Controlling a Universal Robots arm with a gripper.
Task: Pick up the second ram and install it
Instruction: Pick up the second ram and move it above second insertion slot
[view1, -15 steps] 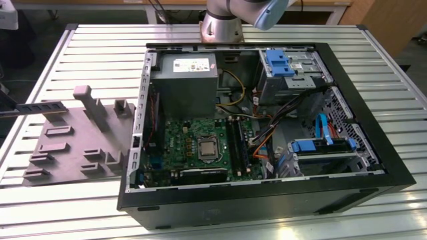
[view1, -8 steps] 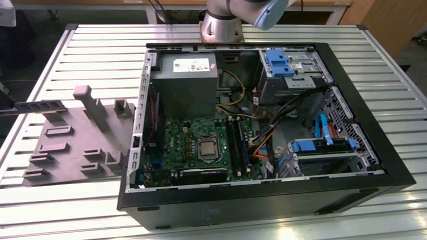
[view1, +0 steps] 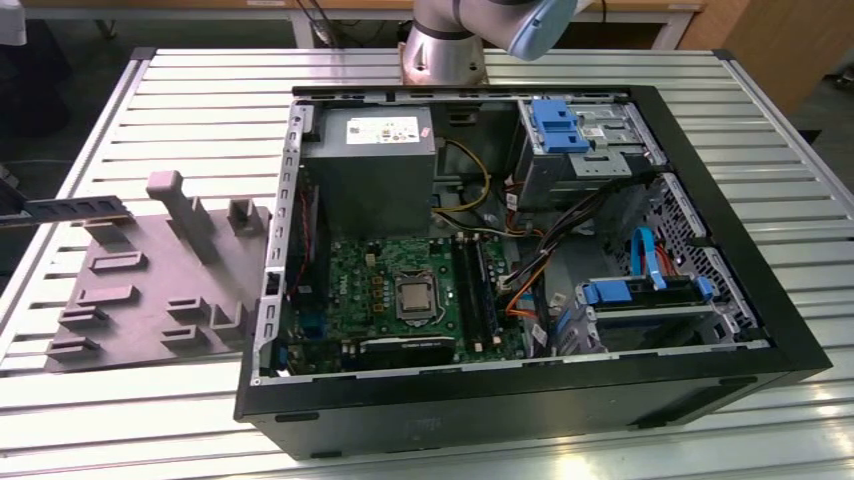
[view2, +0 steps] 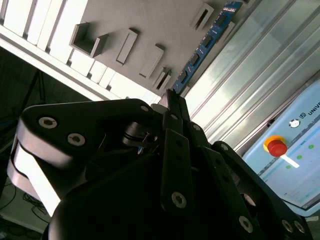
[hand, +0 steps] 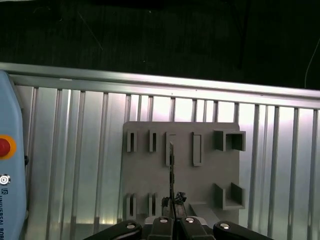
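Note:
The second ram (view2: 206, 44), a thin blue-and-dark stick with a row of chips, is clamped at one end by my gripper (view2: 171, 96), which is shut on it. In the first wrist view the ram (hand: 171, 167) appears edge-on, rising from the gripper (hand: 173, 214) over the grey block (hand: 200, 185). In the exterior view the ram (view1: 78, 208) hangs level at the exterior view's left, just beyond the grey block (view1: 140, 300). The green board (view1: 400, 290) with its long black slots (view1: 474, 285) lies inside the open computer case (view1: 534, 400).
The case has tall black walls, a grey power supply (view1: 371, 170), blue drive brackets (view1: 558, 125) and loose cables. Upright posts (view1: 167, 195) stand on the grey block. A pendant with a red button (view2: 276, 147) lies on the ribbed metal table (view1: 174, 90). The arm's base (view1: 447, 50) stands behind the case.

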